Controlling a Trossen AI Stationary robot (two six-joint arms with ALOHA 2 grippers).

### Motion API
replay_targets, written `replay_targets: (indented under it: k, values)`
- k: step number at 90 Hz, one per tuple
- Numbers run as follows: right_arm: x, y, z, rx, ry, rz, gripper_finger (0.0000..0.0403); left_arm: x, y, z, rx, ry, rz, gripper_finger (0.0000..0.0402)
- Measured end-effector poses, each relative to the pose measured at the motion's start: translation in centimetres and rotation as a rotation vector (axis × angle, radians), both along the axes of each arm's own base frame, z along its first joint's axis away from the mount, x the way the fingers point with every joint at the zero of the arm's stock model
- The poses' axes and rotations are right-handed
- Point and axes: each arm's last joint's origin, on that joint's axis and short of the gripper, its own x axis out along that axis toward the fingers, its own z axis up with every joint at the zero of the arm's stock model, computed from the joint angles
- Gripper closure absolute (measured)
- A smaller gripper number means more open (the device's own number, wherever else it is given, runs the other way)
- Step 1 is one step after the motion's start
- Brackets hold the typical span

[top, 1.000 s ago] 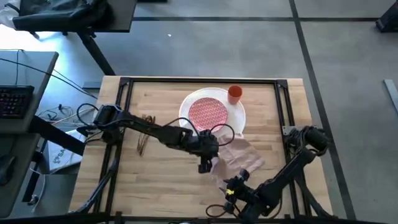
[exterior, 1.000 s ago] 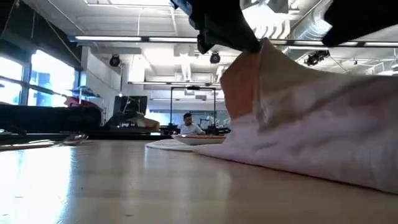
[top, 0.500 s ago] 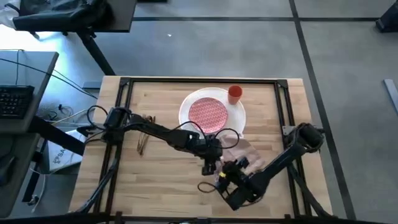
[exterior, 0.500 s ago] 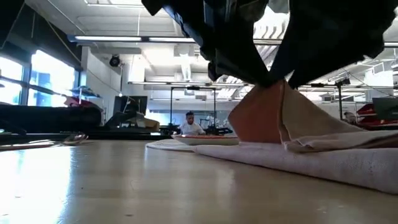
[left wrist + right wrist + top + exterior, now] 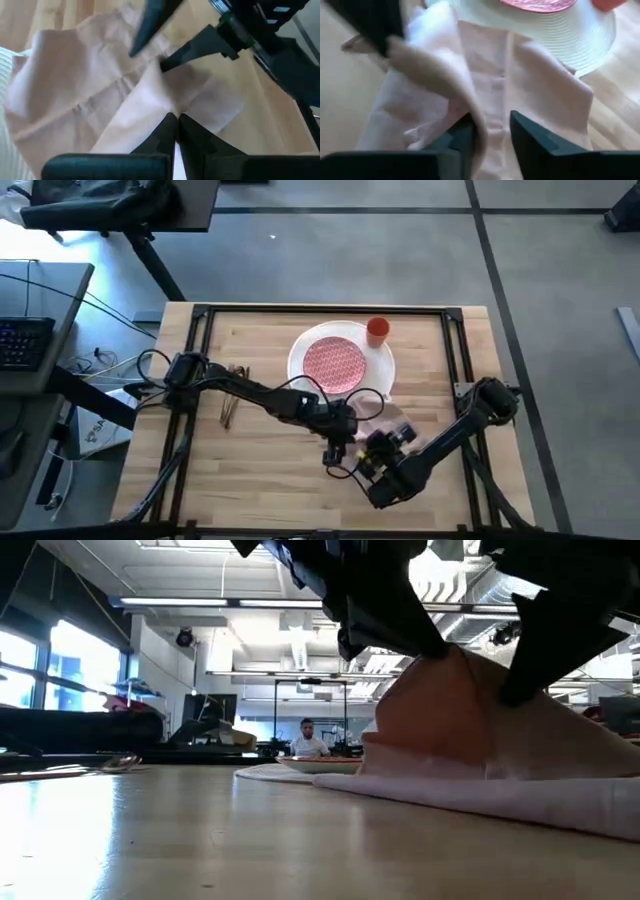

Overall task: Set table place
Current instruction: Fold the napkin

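Note:
The pale pink napkin [image 5: 392, 423] lies near the table's middle, its far edge at the near rim of the white plate [image 5: 386, 370]. The red-patterned plate [image 5: 335, 363] sits on that plate, and the orange cup [image 5: 377, 331] stands at its far rim. Copper cutlery [image 5: 234, 395] lies to the left. My left gripper [image 5: 175, 119] is shut on a raised fold of the napkin. My right gripper [image 5: 492, 131] is open, low over the napkin, one finger on either side of the ridge that runs down from the left gripper. My left gripper pinches a raised fold of the napkin [image 5: 167, 102] between its two fingers, coming from above. The cloth stands up in a peak [image 5: 445, 665] under the fingers and slopes down to the table all round. Whether my right gripper's fingers [image 5: 465, 132] touch the ridge, I cannot tell.
The black rail frame [image 5: 200, 350] runs around the work area. Bare wood lies to the near left of the napkin [image 5: 260, 470]. The low view shows the room beyond the table, with a person far off [image 5: 305, 737].
My right gripper has come from the table's near edge toward the far side, up to the napkin beside the left gripper. The napkin's broad raised slope has dropped onto the table, leaving a narrower peak held by the left gripper.

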Motion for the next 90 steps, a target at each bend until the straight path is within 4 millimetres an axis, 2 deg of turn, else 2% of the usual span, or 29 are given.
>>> replay_targets:
  k: [6,11,28,49,66,90]
  values:
    - [0.0,0.0,0.0,-0.002,0.019,0.015,0.0382,0.0,0.0,0.2,0.017,-0.012,0.003,0.0401]
    - [0.0,0.1,0.0,0.000,0.034,0.035,0.0395,-0.1,0.1,0.5,0.050,-0.027,0.005,0.0401]
    - [-1.1,1.4,-0.1,0.008,0.083,0.124,0.0402,-0.1,0.4,1.3,0.163,-0.071,0.012,0.0402]
    - [-3.1,2.7,0.1,-0.046,0.144,0.188,0.0403,0.5,1.1,1.3,0.166,-0.119,0.008,0.0402]
    - [-4.6,1.1,-0.5,-0.086,0.181,0.161,0.0403,1.0,3.0,1.7,0.199,-0.159,0.069,0.0401]
    - [-8.0,-1.8,-0.5,-0.022,0.019,0.098,0.0403,1.7,5.8,1.6,0.190,-0.188,0.109,0.0402]
